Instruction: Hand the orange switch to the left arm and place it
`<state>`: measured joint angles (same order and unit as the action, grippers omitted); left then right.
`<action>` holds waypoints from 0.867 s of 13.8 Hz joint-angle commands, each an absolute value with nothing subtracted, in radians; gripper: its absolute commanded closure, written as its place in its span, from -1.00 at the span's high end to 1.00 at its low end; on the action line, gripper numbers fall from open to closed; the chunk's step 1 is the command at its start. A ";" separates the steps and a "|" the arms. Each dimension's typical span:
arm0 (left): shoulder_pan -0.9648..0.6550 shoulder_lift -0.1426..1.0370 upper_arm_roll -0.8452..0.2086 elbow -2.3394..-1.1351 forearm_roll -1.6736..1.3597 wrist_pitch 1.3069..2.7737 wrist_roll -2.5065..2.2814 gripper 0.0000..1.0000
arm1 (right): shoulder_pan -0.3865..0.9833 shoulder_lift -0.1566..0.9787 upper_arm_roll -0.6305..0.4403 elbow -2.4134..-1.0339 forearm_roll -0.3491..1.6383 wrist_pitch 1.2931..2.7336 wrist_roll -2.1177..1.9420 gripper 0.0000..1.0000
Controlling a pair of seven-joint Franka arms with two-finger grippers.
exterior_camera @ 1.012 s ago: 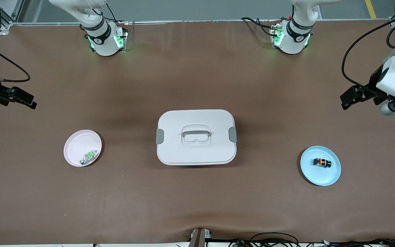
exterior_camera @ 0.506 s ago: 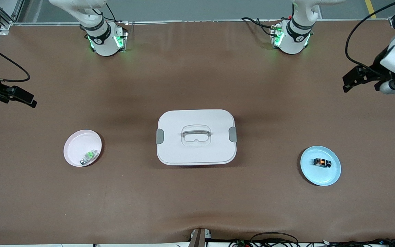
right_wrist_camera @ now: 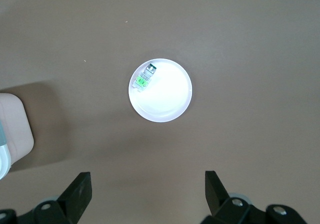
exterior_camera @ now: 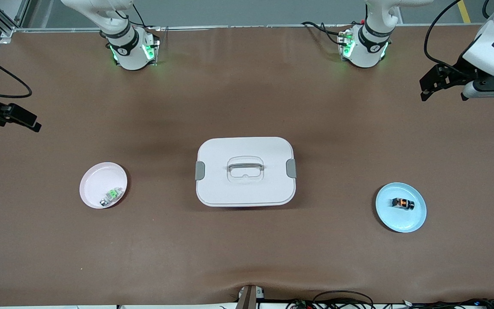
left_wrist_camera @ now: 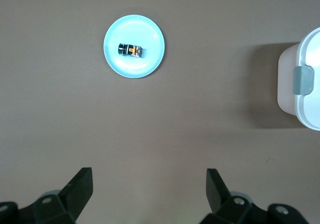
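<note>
Your orange switch (exterior_camera: 402, 203) sits on the blue plate (exterior_camera: 414, 221) toward the left arm's end of the table, well apart from the box (exterior_camera: 245, 189) at mid-table. Left gripper (exterior_camera: 430, 85) hangs over bare table, jaws spread wide, empty — same for the right gripper (exterior_camera: 17, 118). Green-and-silver part (exterior_camera: 112, 195) lies on the pink plate (exterior_camera: 94, 180).

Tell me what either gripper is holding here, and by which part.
Nothing. The left gripper and right gripper are both open and empty; the orange switch lies on its blue plate.
</note>
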<state>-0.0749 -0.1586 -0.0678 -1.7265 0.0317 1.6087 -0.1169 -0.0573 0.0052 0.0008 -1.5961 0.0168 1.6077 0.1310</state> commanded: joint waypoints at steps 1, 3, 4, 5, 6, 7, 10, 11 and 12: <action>-0.069 -0.131 -0.066 -1.677 0.017 1.572 -0.097 1.00 | -0.041 0.002 0.002 -1.545 0.023 1.562 0.146 1.00; -0.034 -0.114 -0.099 -1.664 0.000 1.572 -0.097 1.00 | -0.029 0.006 0.003 -1.508 0.017 1.531 0.134 1.00; 0.006 -0.101 -0.141 -1.645 -0.002 1.572 -0.097 1.00 | -0.026 0.008 0.005 -1.508 0.024 1.529 0.130 1.00; 0.032 -0.092 -0.168 -1.629 -0.003 1.569 -0.097 1.00 | -0.017 0.008 0.005 -1.505 0.020 1.529 0.120 1.00; 0.037 -0.087 -0.176 -1.626 -0.003 1.559 -0.097 1.00 | -0.003 0.008 0.005 -1.503 0.015 1.529 0.100 1.00; 0.038 -0.084 -0.178 -1.621 -0.005 1.557 -0.094 1.00 | 0.001 0.008 0.005 -1.494 0.014 1.526 0.057 1.00; 0.051 -0.055 -0.183 -1.550 -0.025 1.511 -0.083 1.00 | -0.003 0.006 0.000 -1.488 0.018 1.500 -0.063 1.00; 0.052 -0.058 -0.183 -1.549 -0.025 1.511 -0.083 1.00 | -0.002 0.006 0.000 -1.488 0.018 1.500 -0.066 1.00; 0.054 -0.063 -0.181 -1.551 -0.025 1.511 -0.083 1.00 | -0.005 0.006 -0.002 -1.489 0.018 1.496 -0.067 1.00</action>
<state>0.0312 -0.0724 -0.1669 -1.5917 -0.0068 1.5444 -0.1037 -0.0022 0.0051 0.0025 -1.5059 0.0161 1.5165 -0.0391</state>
